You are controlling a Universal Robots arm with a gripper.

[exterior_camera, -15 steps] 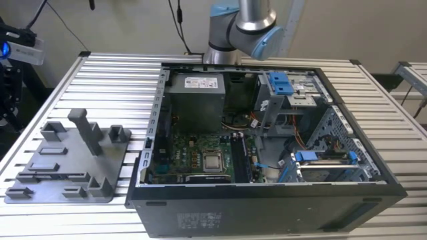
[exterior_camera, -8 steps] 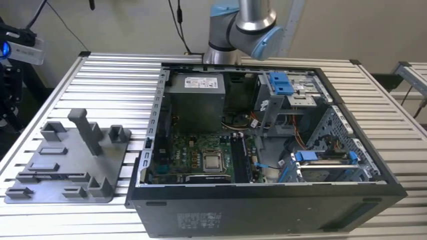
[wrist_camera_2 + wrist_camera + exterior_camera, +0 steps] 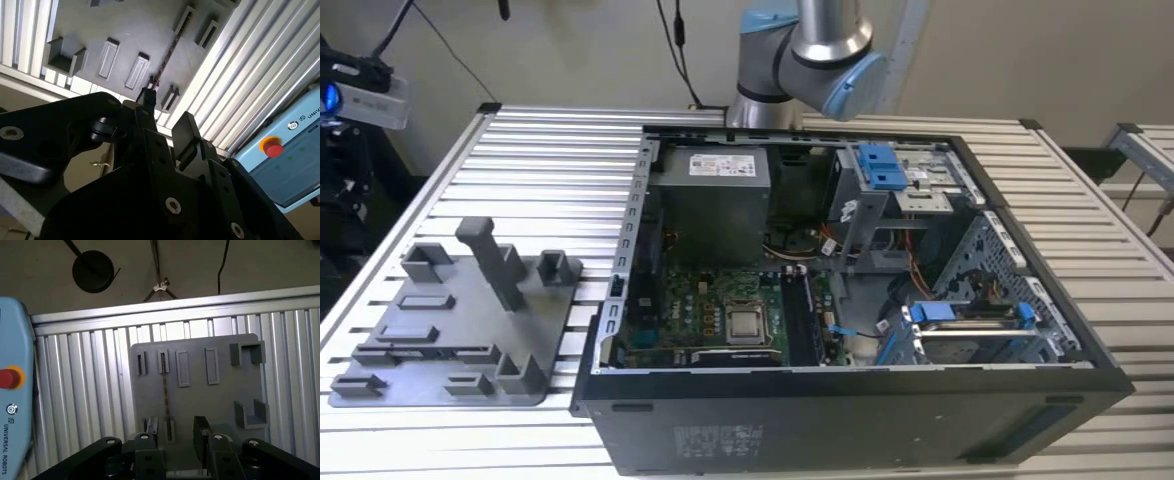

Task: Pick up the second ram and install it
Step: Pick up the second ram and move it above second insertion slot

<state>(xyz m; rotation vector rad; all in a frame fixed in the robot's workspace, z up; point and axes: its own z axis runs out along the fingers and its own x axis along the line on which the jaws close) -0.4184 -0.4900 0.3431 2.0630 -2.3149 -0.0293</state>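
The second ram (image 3: 165, 390) stands on its edge in the grey tray (image 3: 210, 405), held between two pairs of small holders; in both wrist views I see it as a thin dark strip (image 3: 166, 55). My gripper (image 3: 175, 432) hovers well above the tray, open, with nothing between its fingers (image 3: 201, 430). In the second wrist view the gripper (image 3: 167, 115) lines up with one end of the ram. The tray (image 3: 447, 370) lies on the slatted table at the exterior view's left. Beside it the open computer case shows the green motherboard (image 3: 707, 310).
The arm's base (image 3: 801, 50) stands behind the case. Inside the case are a grey power supply (image 3: 710, 195) and blue-tabbed drive bays (image 3: 881, 165). Upright blocks (image 3: 491, 262) rise from the tray. A pendant with a red button (image 3: 10, 377) lies beside the table.
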